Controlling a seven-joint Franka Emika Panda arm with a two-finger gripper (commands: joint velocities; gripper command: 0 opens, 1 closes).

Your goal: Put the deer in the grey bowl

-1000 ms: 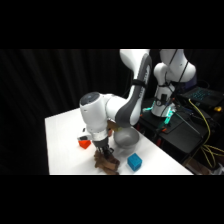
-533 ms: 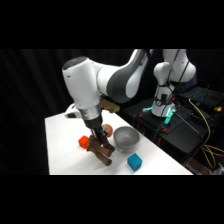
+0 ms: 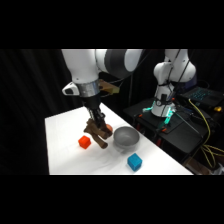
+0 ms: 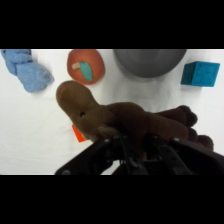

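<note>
Brown deer (image 4: pixel 125 122) between gripper (image 3: pixel 98 129) fingers.

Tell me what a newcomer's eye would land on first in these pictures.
The brown deer fills the wrist view, clamped in the end effector and hanging above the white table. The grey bowl sits just beside it, empty as far as can be seen. An orange cube, a blue cube and a red-orange ball lie around them.

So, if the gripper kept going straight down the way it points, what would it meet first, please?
Probably the bare table: the gripper, holding the deer, hangs between the orange cube and the bowl, though depth is unclear.
</note>
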